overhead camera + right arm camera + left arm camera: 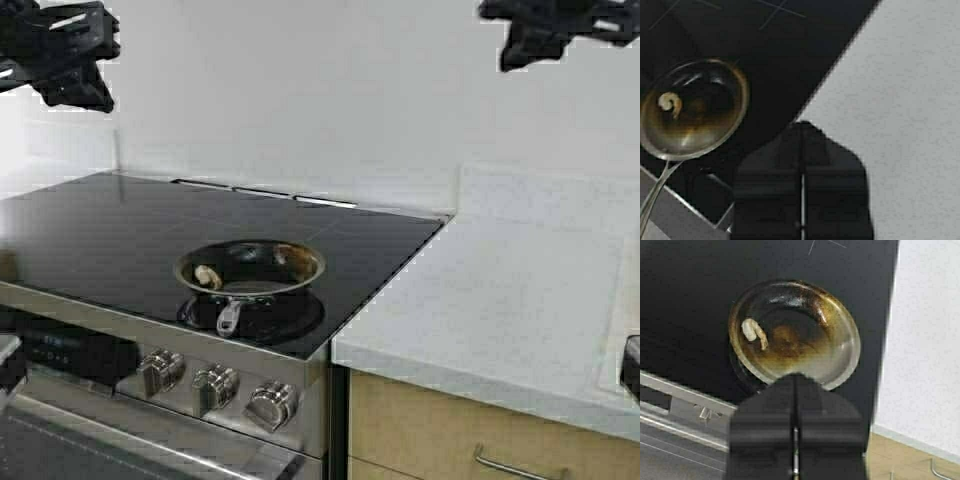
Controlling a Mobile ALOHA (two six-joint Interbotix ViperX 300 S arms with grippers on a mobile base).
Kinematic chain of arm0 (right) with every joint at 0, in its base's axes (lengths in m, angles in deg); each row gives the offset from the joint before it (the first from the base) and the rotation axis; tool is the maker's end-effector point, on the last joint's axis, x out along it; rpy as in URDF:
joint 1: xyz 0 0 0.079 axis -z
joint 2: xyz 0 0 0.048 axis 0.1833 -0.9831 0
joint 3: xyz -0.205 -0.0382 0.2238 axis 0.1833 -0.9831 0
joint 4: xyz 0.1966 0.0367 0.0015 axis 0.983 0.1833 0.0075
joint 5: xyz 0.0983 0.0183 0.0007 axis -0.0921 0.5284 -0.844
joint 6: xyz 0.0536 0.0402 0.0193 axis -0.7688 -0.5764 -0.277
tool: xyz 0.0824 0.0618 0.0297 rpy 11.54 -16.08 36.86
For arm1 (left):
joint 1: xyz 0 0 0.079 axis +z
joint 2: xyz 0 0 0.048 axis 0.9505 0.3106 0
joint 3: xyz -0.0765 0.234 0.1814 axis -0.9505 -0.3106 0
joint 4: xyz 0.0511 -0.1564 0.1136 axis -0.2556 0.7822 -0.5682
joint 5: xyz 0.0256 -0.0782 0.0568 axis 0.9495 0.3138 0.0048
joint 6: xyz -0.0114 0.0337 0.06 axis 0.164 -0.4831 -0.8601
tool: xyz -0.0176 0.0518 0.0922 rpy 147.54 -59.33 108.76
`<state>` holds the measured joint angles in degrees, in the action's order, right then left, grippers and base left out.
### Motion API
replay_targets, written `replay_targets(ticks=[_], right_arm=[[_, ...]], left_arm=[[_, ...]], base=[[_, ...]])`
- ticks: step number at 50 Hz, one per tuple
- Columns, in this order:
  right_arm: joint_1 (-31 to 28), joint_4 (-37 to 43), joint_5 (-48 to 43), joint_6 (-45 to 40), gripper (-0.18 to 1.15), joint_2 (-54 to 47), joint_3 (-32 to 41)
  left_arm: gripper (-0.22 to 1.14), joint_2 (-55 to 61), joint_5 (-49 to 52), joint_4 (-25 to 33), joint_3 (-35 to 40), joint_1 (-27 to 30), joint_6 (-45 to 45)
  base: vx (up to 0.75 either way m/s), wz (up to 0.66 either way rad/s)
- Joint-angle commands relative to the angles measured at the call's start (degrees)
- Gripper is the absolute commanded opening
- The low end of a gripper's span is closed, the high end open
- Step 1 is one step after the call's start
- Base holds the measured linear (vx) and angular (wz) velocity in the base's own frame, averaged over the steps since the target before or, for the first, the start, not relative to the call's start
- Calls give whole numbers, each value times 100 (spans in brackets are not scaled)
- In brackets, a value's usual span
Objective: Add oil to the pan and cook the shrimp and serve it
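The small steel pan point(250, 268) sits on the front burner of the black glass cooktop point(120, 230), its short handle point(229, 317) pointing toward the stove's front. Its inside is dark with brown stains point(795, 335) point(692, 107). One pale curled shrimp point(207, 275) point(754, 332) point(670, 102) lies near the pan's left wall. My left gripper point(796, 376) is raised high above the stove at the left point(60, 50), shut and empty. High at the right hangs my right gripper point(801, 124) point(560, 30), shut and empty, over the counter edge. The oil is out of view.
A white speckled counter point(520, 300) adjoins the stove on the right, above a wooden drawer with a metal pull point(515, 468). Three steel knobs point(215, 385) line the stove's front panel. A white wall rises behind.
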<state>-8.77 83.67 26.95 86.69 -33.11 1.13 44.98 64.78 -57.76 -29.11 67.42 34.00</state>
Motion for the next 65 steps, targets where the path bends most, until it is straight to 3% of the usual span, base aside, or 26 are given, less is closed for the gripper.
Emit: replay_targets(ticks=[1,11,25,29,39,41,47,65], right_arm=[[-211,-26,-475,0,5,26,-237],[-589,-44,-1239,9,5,-255,-562],[-589,-62,-1257,-70,5,-729,-387],[-589,-62,-1257,-70,5,-721,-369],[-589,-53,-1187,-105,5,-615,-334],[-606,-53,-1178,-114,5,-589,-334],[-606,-53,-1169,-141,5,-519,-334],[-589,-44,-1160,-149,5,-475,-316]], left_arm=[[4,-35,-26,18,114,9,0],[4,-35,-26,9,114,9,0],[11,264,-88,35,114,9,9],[27,466,-185,70,114,9,26],[102,1213,-721,360,141,9,35],[109,1389,-870,439,132,9,44],[101,1934,-1318,703,62,9,35],[102,4078,-2725,1213,246,9,-9]], base=[[0,0],[0,0],[0,0],[0,0],[0,0],[0,0],[0,0],[0,1]])
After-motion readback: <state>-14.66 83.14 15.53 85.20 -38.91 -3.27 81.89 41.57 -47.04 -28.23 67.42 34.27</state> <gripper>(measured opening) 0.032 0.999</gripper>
